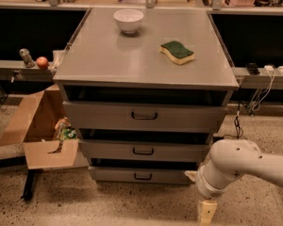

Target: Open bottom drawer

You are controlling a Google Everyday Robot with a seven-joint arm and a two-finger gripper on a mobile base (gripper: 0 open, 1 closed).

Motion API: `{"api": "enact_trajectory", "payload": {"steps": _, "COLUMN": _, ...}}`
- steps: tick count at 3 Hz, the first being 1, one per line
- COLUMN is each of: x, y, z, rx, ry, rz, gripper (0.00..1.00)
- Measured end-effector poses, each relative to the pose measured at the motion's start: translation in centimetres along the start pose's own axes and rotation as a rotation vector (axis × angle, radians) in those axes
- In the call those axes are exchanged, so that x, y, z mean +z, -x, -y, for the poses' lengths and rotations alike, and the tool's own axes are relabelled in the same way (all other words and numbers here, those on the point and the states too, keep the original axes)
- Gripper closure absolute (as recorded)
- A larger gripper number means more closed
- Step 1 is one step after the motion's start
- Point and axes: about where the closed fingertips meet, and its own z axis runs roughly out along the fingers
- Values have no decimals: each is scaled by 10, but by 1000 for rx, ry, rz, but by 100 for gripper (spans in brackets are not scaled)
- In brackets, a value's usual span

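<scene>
A grey metal cabinet (146, 76) holds three drawers. The bottom drawer (137, 175) has the narrowest front and a small dark loop handle (142, 176) at its centre. It sits pushed in, under the middle drawer (144, 150) and the top drawer (144, 116). My gripper (206, 213) hangs low at the bottom right, near the floor, to the right of and below the bottom drawer's right end. It touches nothing. My white arm (245, 166) comes in from the right edge.
A white bowl (128, 20) and a green-and-yellow sponge (177, 52) lie on the cabinet top. An open cardboard box (40, 126) with items stands on the floor to the left. An apple (42, 62) sits on a ledge at left. Cables hang at right.
</scene>
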Motion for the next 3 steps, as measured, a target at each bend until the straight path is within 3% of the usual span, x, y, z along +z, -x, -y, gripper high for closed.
{"api": "enact_trajectory", "payload": {"steps": 1, "x": 20, "y": -3, "z": -6, "rx": 5, "ry": 37, "rz": 16, "gripper": 0}}
{"api": "enact_trajectory", "payload": {"steps": 3, "x": 37, "y": -9, "z": -3, "rx": 7, "ry": 51, "rz": 26, "gripper": 0}}
